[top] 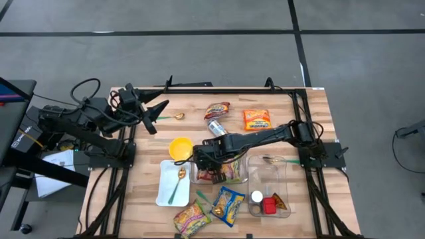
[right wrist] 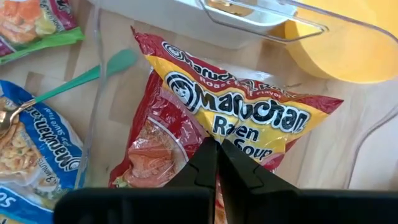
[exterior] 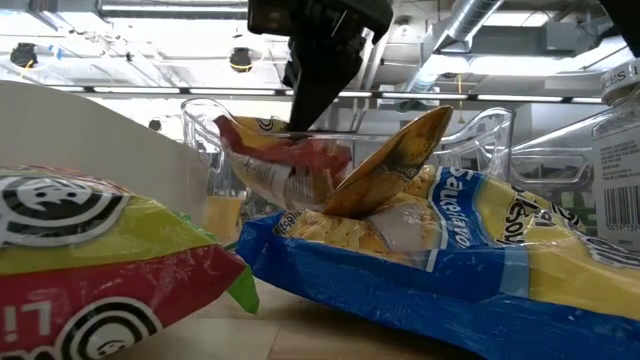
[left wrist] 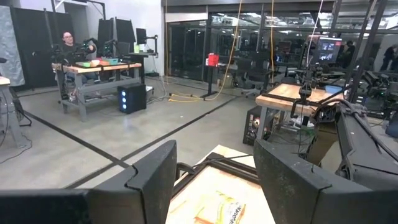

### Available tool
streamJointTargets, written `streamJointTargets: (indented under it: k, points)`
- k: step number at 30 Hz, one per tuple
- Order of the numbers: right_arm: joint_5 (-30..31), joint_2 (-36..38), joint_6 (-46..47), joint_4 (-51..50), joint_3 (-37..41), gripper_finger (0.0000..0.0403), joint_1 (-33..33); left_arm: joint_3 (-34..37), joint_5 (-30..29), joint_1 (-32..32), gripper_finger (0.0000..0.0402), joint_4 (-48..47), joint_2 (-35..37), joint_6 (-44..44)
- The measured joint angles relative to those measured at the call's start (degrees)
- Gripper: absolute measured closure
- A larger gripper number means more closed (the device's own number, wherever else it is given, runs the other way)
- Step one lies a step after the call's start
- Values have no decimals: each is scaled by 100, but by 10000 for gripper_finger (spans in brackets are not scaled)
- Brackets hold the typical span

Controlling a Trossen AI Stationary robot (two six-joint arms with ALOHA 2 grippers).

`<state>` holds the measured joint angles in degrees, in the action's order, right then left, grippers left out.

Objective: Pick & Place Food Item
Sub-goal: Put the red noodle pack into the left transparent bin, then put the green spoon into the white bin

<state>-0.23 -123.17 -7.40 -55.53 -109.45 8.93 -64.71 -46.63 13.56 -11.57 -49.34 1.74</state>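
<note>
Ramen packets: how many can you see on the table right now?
6. Red packet and orange packet at the far side; two in the clear bin under the right arm; two near the front edge.

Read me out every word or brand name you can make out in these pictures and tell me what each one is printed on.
"Maruchan", "Ramen" and "Soup": red and yellow noodle packet in the clear container, under the shut right gripper.
"Maruchan": blue noodle packet on the table.
Mirrored lettering on the blue packet in the low view, the orange packet and the other wrappers: too small or blurred to read.
</note>
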Motion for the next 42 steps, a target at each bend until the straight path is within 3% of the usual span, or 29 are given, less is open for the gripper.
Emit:
streamJointTargets:
  k: [14, 32, 42]
  points:
    - [-133, -181, 74, 99, 2, 396, -31, 0, 0, 0, 193, 2, 2, 0]
    - [-136, -217, 473, 16, 4, 241, -230, 0, 0, 0, 193, 0, 0, 0]
    - [-167, 464, 838, -392, 2, 205, -343, 0, 0, 0, 193, -191, 0, -2]
